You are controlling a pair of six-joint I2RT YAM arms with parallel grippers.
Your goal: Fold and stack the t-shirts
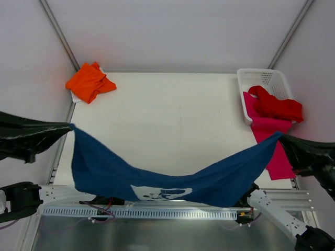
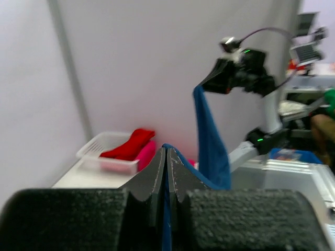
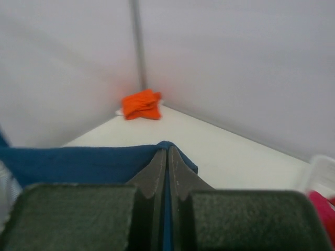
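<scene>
the navy t-shirt (image 1: 172,180) sags in the air between our jaws. our left gripper (image 1: 69,126) is clamped on one corner and our right gripper (image 1: 280,135) on the other. we should draw the two apart to tauten the cloth, level it, then lower it flat.

Your overhead view is bright and evenly lit by soft, diffuse light; shadows on the table (image 1: 172,115) barely show. Glare whitens the rail (image 1: 157,212) at 6 o'clock, just under the navy t-shirt (image 1: 104,167). The orange t-shirt (image 1: 89,82) tints the wall (image 1: 65,60) reddish at 10 o'clock. Your wrist views are softer: the foreground at 6 o'clock is fairly sharp, but the left one's background at 2 o'clock is smeared.
</scene>
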